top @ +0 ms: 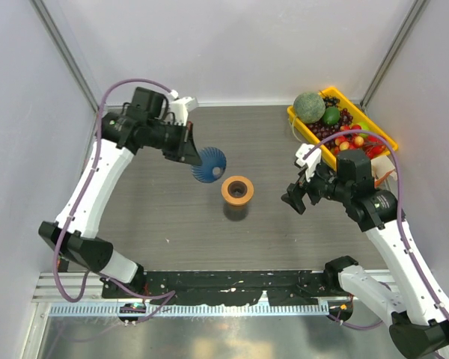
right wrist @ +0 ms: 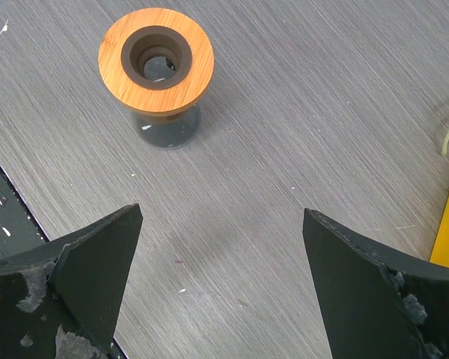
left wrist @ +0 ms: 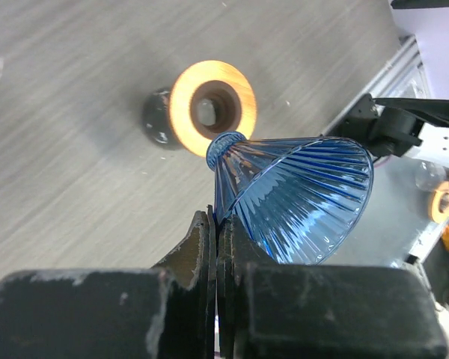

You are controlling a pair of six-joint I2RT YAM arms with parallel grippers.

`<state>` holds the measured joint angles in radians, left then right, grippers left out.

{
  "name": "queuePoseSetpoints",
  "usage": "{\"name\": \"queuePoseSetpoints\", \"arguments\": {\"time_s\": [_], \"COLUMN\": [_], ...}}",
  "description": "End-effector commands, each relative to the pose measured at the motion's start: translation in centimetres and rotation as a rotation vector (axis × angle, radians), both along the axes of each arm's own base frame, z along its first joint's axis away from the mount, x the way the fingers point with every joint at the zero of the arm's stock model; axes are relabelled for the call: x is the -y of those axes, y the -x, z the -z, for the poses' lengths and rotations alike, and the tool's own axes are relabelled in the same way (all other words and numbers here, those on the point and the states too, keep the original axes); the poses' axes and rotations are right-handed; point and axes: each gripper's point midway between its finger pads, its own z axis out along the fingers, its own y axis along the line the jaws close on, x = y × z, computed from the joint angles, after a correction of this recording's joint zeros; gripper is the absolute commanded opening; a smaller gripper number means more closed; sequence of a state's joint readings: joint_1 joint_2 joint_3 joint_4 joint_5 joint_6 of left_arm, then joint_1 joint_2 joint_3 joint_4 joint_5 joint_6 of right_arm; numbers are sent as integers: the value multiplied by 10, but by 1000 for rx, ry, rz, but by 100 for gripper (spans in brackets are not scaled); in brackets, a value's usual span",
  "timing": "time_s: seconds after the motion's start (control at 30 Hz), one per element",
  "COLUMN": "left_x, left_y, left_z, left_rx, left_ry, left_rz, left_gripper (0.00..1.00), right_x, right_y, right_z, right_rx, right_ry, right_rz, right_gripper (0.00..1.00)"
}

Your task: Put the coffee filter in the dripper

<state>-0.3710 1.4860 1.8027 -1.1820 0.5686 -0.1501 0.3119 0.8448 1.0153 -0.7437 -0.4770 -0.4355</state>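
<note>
The left tool (left wrist: pixel 215 218) is clenched on the wall of the coffee filter, pinching it near the rim and holding it tilted in the air, just beside the wood-ringed dripper (right wrist: pixel 194 67) on the counter (right wrist: pixel 299 134). The right tool (right wrist: pixel 221 217) gapes wide, empty. I see no other coffee filter anywhere. The coffee filter looks light, stiff and slick, so the thin-edge pinch could slip.

Glossy translucent blue ribbed coffee filter, wood-topped round dripper (right wrist: pixel 156 60), matt grey grained table (right wrist: pixel 299 112).
</note>
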Motion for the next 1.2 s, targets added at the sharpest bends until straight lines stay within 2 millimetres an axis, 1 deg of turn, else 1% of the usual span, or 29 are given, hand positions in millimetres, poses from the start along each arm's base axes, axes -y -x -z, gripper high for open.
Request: {"name": "queuePoseSetpoints", "arguments": {"time_s": [0.0, 0.2, 0.27, 0.4, 0.57, 0.67, 0.97, 1.17], "left_x": [34, 63, 70, 79, 84, 85, 84, 86], "left_y": [7, 3, 4, 5, -3, -6, -8, -13], "left_z": [9, 35, 42, 50, 56, 63, 79, 88], "left_rx": [-119, -181, -204, -223, -226, -237, -271, -287], "left_ry": [25, -19, -26, -41, -61, -78, -108, -131], "left_rz": [-11, 38, 53, 74, 75, 70, 64, 56], "left_gripper": [0, 0, 0, 0, 0, 0, 0, 5], "right_x": [1, -1, -1, 0, 0, 0, 1, 0], "right_y": [6, 5, 5, 7, 8, 8, 7, 8], "right_z": [0, 1, 3, 7, 9, 9, 9, 7], "right_rx": [0, -5, -9, -14, -14, -13, -11, -9], "right_ry": [-23, -31, -31, -30, -31, -31, -32, -36], "right_rz": [12, 4, 4, 6, 4, 4, 8, 8], "right_gripper": [96, 96, 95, 95, 96, 95, 95, 95]}}
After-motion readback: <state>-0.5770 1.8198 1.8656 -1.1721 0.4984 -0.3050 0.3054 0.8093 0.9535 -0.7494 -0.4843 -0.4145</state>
